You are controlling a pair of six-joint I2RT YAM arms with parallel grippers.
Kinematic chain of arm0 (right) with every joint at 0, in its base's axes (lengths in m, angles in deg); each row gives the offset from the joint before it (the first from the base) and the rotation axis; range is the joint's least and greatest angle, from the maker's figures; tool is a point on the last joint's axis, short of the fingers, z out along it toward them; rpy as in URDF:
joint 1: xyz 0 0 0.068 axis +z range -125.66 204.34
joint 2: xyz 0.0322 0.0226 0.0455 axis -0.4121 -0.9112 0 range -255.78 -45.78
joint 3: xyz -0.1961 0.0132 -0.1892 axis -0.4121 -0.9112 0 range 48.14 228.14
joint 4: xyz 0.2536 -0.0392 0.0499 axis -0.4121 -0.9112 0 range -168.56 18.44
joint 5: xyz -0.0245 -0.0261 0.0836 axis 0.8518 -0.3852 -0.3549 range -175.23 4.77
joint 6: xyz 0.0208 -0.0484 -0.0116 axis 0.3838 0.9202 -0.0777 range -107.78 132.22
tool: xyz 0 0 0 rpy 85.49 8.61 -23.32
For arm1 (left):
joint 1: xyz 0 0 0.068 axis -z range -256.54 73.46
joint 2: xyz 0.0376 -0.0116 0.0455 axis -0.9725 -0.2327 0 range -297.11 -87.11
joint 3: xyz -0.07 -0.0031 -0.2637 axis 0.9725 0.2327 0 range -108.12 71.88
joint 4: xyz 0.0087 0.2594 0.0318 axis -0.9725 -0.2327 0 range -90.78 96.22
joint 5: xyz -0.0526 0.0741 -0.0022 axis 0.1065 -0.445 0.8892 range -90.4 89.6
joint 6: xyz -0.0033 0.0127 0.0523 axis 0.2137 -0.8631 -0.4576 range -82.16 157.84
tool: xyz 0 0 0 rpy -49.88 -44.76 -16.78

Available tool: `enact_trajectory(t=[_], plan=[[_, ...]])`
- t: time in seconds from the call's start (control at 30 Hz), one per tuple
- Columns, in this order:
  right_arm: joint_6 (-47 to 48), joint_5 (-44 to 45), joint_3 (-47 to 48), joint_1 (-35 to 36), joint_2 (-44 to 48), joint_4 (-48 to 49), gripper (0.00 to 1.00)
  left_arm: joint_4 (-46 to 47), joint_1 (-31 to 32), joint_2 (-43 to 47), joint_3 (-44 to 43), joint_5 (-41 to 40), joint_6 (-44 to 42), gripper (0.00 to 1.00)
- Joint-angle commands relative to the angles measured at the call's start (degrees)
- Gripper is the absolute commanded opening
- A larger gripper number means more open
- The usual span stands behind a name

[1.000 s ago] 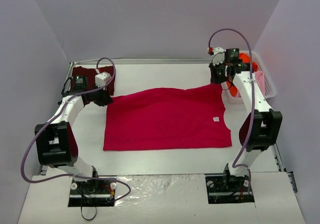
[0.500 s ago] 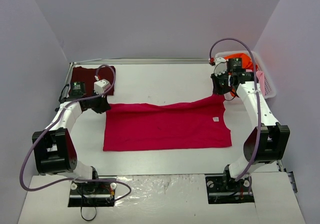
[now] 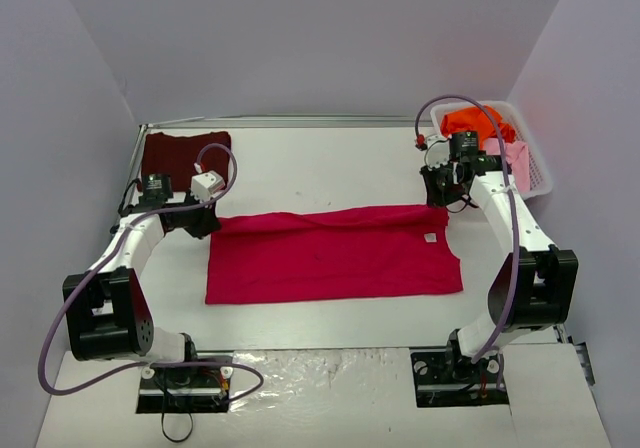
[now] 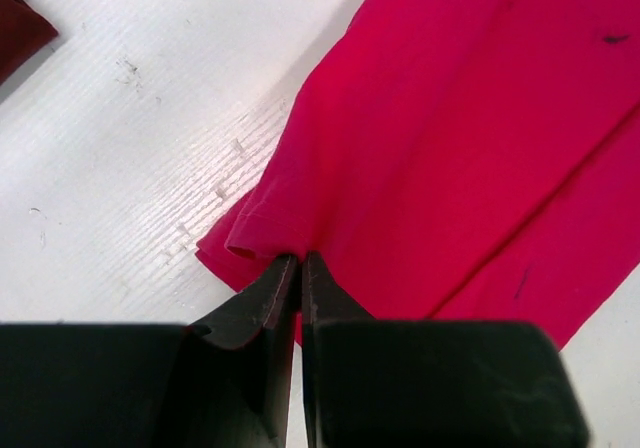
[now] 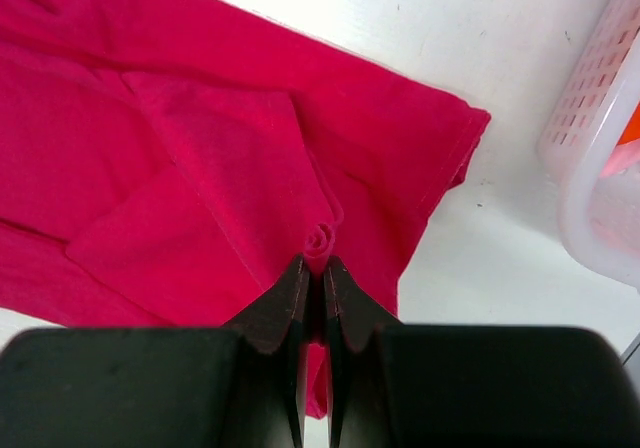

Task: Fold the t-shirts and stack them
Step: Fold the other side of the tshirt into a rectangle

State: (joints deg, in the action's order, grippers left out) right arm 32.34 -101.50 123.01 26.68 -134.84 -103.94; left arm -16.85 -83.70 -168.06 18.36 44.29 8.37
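Risk, we judge: our left gripper [image 4: 300, 260] and right gripper [image 5: 315, 263] each clamp a far corner of the crimson t-shirt [image 3: 330, 263] spread on the table [image 3: 320, 163], so uneven pulling could skew the fold or loosen a pinch.

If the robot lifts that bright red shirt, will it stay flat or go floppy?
Probably floppy: the bright crimson-red cloth t-shirt curls and wrinkles where the right gripper pinches it. Likely light too: just that pinch and the left gripper hold its edge.
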Motion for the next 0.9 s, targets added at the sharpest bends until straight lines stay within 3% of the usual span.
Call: enact_trajectory(t=[0.0, 0.13, 0.17, 0.3, 0.87], plan=[[0.80, 0.98, -1.30, 0.55, 3.01, -1.63, 0.00, -0.22, -0.49, 2.37, 0.60, -0.04, -3.57, 0.05], [1.15, 0.71, -2.62, 0.64, 3.28, -2.16, 0.00, -1.80, -0.49, 2.63, 1.31, 0.23, -6.20, 0.20], [1.32, 0.80, -2.89, 0.81, 3.19, -2.42, 0.00, -1.80, -0.49, 2.98, 1.57, -0.04, -6.56, 0.28], [2.29, 0.02, -4.12, 1.60, 2.66, -3.74, 0.00, -1.37, -0.49, 4.04, 2.80, -0.83, -7.35, 0.36], [7.30, 4.23, -10.01, 4.94, -7.26, -6.11, 0.00, -0.66, -0.40, 2.37, -0.89, -2.76, -2.61, 0.39]])
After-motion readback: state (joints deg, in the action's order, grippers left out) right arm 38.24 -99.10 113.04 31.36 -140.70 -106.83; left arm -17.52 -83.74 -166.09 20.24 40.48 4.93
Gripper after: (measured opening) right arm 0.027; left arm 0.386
